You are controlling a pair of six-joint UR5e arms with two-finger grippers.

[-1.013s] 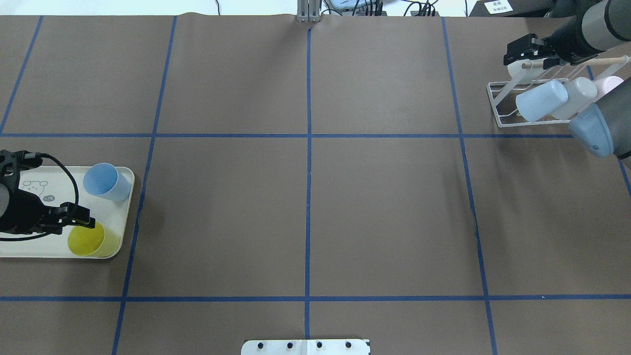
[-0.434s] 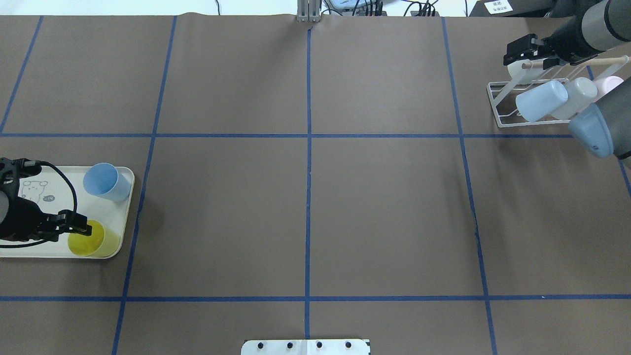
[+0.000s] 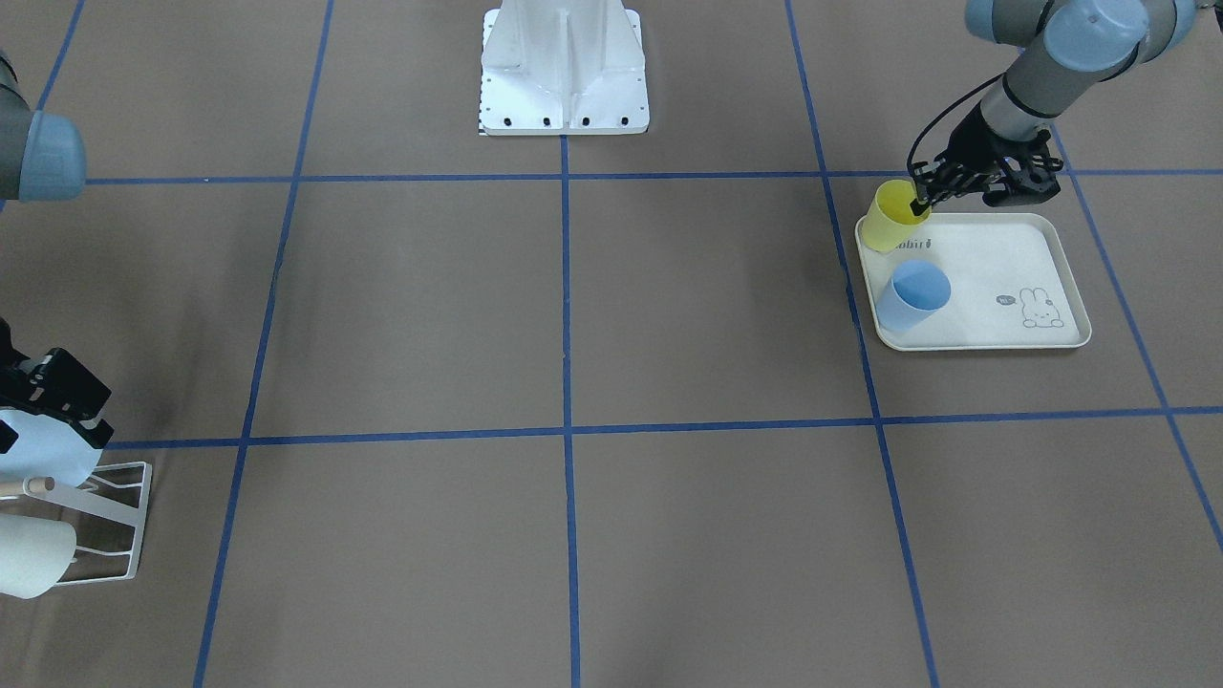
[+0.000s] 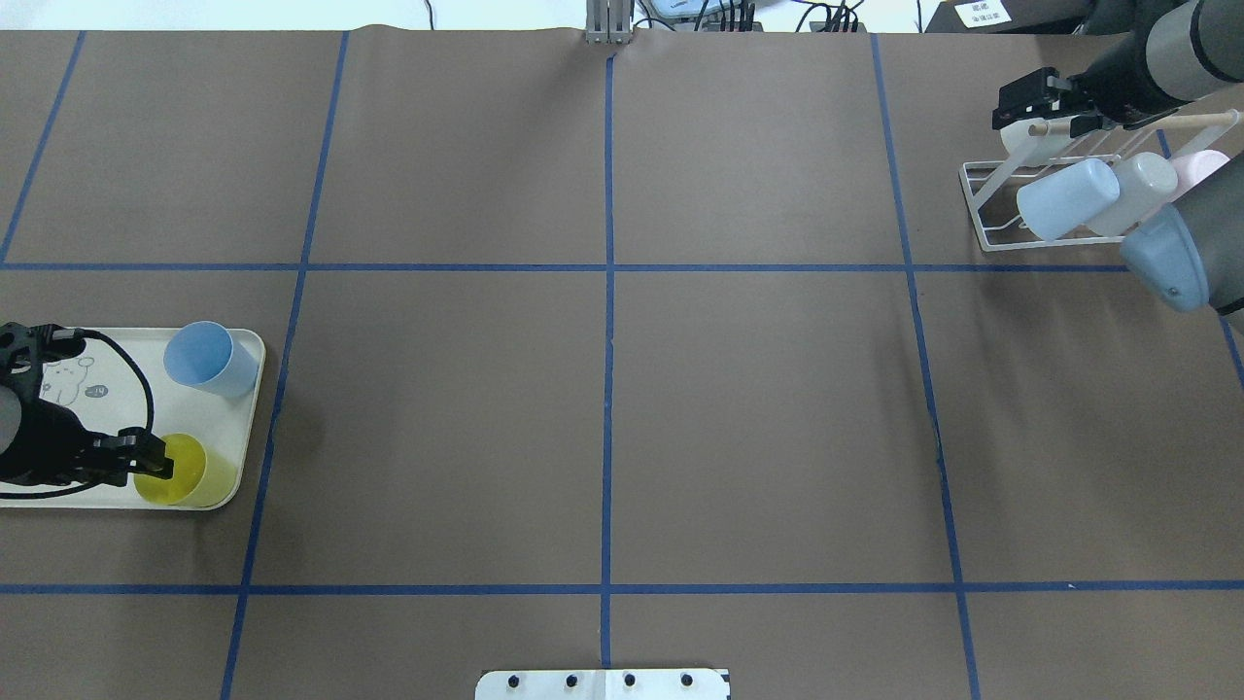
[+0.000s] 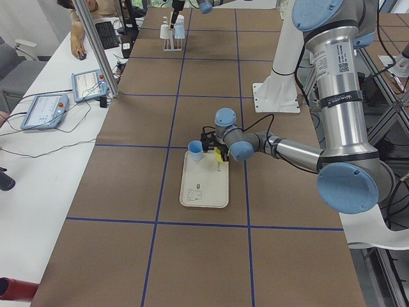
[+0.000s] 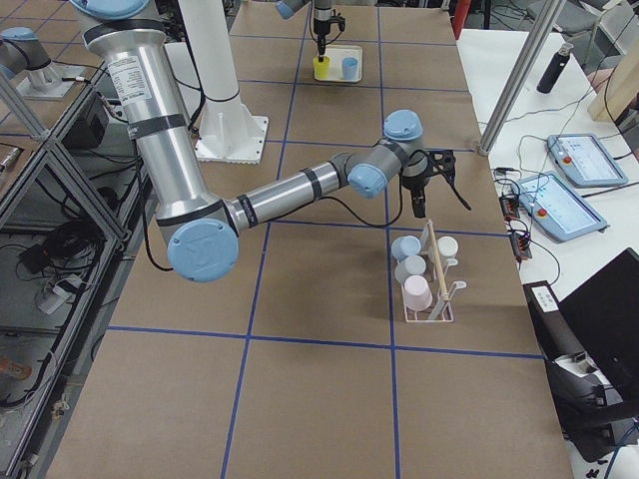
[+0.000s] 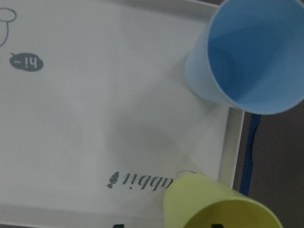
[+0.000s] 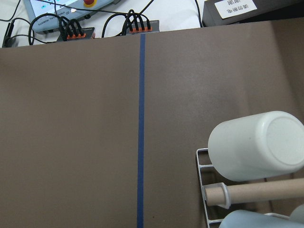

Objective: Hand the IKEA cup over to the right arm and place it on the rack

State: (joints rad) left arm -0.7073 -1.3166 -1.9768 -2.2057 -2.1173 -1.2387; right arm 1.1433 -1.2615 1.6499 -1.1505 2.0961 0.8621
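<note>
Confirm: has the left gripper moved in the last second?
Yes. Overhead, the left gripper shifted away from the blue cup, toward the near edge of the tray, to the rim of the yellow cup.

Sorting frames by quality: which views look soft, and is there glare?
Left wrist view: slightly soft, yellow cup cropped at the bottom. Right wrist view: sharp on the white cup. Overhead view: even light, no glare, faint shadow beside the tray.
</note>
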